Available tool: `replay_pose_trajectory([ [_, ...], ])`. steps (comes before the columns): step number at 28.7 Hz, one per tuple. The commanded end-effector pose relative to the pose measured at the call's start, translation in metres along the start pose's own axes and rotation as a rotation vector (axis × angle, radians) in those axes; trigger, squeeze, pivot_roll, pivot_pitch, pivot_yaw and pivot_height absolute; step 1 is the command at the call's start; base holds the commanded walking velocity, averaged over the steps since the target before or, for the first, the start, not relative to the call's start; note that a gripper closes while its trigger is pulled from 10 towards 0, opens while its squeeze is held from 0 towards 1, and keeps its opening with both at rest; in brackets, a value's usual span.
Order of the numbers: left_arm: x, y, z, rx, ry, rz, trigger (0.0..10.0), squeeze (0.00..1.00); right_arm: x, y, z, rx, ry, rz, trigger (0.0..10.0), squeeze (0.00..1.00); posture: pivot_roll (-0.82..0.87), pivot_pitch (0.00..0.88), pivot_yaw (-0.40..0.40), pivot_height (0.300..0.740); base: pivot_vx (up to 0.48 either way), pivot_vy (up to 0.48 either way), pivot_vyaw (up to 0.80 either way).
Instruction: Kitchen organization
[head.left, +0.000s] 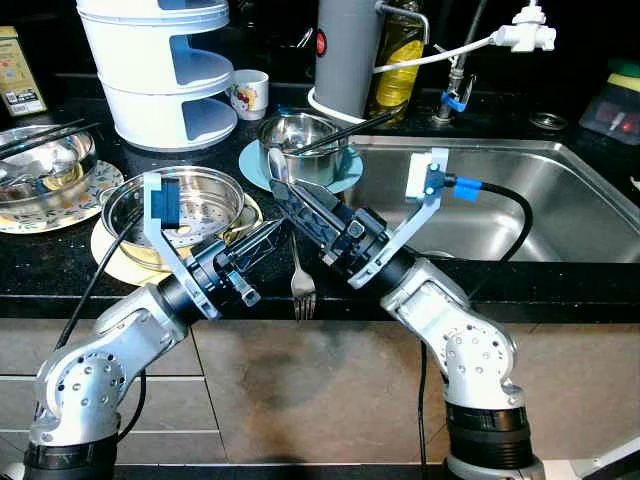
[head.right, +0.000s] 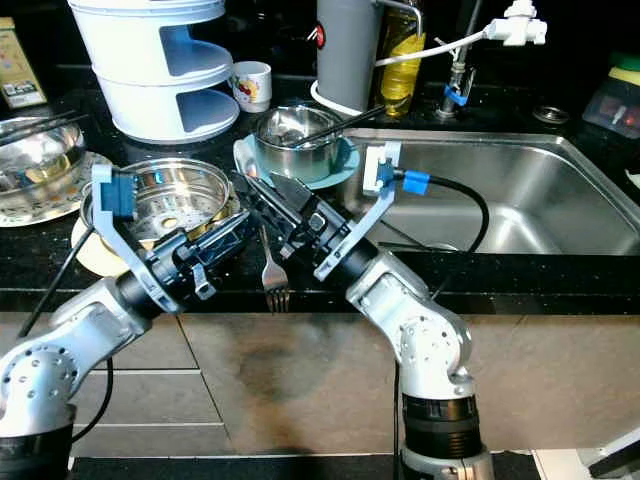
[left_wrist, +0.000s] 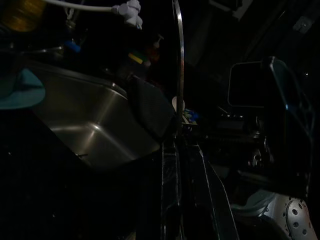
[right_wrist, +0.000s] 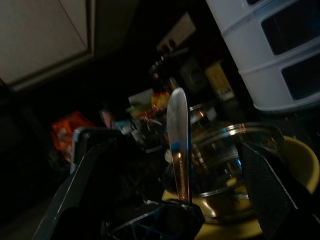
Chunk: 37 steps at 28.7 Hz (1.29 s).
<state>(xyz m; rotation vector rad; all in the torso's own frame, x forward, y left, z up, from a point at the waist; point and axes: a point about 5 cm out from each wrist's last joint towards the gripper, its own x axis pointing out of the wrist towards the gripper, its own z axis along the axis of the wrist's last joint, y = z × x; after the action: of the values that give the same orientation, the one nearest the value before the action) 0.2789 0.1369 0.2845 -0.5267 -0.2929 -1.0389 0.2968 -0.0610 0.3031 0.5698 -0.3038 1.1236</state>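
1. one fork (head.left: 302, 283) is held by the left gripper above the black tabletop (head.left: 60, 262), tines toward the front edge and just over it, handle running back between the two grippers.
2. the right gripper (head.left: 283, 192) reaches across above the fork handle; in its wrist view the jaws stand apart with the handle (right_wrist: 178, 135) between them, held by the left gripper.
3. the left gripper (head.left: 262, 240) holds the fork from the left; in its wrist view the handle (left_wrist: 178, 75) rises from between the closed-looking fingers.
4. one steamer pot (head.left: 180, 203) sits on one yellow plate (head.left: 118, 262), just behind the left gripper.
5. two more steel bowls: one (head.left: 298, 137) on a blue plate (head.left: 342, 173) with a dark utensil across it, one (head.left: 40, 165) on a patterned plate at far left.
6. one white tiered rack (head.left: 160, 70), one small cup (head.left: 249, 93), one grey cylinder (head.left: 347, 50) and one oil bottle (head.left: 397, 60) stand along the back.
7. one sink (head.left: 520, 215) opens to the right, its rim beside the right arm.
8. open tabletop is scarce: a narrow strip along the front edge.
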Motion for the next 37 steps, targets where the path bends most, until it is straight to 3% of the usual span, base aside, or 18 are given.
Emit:
replay_pose_trajectory([
  [1, -0.0013, -0.002, -0.0051, -0.024, 0.015, -0.008, 0.0, 0.0, -0.0018, 0.0001, -0.0049, -0.011, 0.033, -0.012, 10.0, 0.0, 0.06, 0.181, -0.019, 0.74, 0.0, 0.0, 0.0],
  [2, -0.0014, -0.0019, -0.0052, -0.026, 0.016, -0.006, 0.0, 0.0, -0.0019, -0.0002, -0.0052, -0.009, 0.034, -0.016, 3.6, 0.0, 0.06, 0.181, -0.019, 0.74, 0.0, 0.0, 0.0],
  [3, -0.0014, -0.0019, -0.0052, -0.026, 0.016, -0.006, 0.0, 0.0, -0.0019, -0.0002, -0.0052, -0.009, 0.034, -0.016, 3.6, 0.0, 0.06, 0.181, -0.019, 0.74, 0.0, 0.0, 0.0],
  [4, -0.0015, -0.0017, -0.0055, -0.029, 0.02, -0.004, 0.0, 0.0, -0.0019, -0.0005, -0.0051, -0.005, 0.033, -0.02, 0.0, 0.0, 0.06, 0.182, -0.018, 0.74, 0.0, 0.0, 0.0],
  [31, 0.0005, 0.0013, -0.0081, -0.041, 0.06, 0.021, 0.0, 0.0, -0.003, -0.0047, 0.0001, -0.013, 0.006, -0.051, 0.0, 0.0, 0.07, 0.19, -0.013, 0.74, 0.0, 0.0, 0.0],
  [32, 0.0008, 0.0021, -0.0077, -0.034, 0.061, 0.03, 3.6, 0.18, -0.0029, -0.005, 0.0005, -0.012, 0.002, -0.053, 0.0, 0.0, 0.07, 0.19, -0.013, 0.74, 0.0, 0.0, 0.0],
  [33, 0.0012, 0.0017, -0.0075, -0.032, 0.065, 0.023, 7.8, 0.8, -0.0028, -0.0053, 0.001, -0.011, -0.001, -0.055, 0.0, 0.0, 0.06, 0.189, -0.012, 0.74, 0.0, 0.0, 0.0],
  [34, 0.0022, 0.0021, -0.0069, -0.038, 0.06, 0.031, 10.0, 1.0, -0.0029, -0.0059, 0.0016, -0.012, -0.004, -0.06, 0.0, 0.0, 0.06, 0.189, -0.012, 0.74, 0.0, 0.0, 0.0],
  [37, 0.0039, 0.0022, -0.0052, -0.053, 0.047, 0.026, 10.0, 1.0, -0.0034, -0.0078, 0.0034, -0.011, -0.012, -0.073, 0.0, 0.0, 0.06, 0.189, -0.013, 0.74, 0.0, 0.0, 0.0],
])
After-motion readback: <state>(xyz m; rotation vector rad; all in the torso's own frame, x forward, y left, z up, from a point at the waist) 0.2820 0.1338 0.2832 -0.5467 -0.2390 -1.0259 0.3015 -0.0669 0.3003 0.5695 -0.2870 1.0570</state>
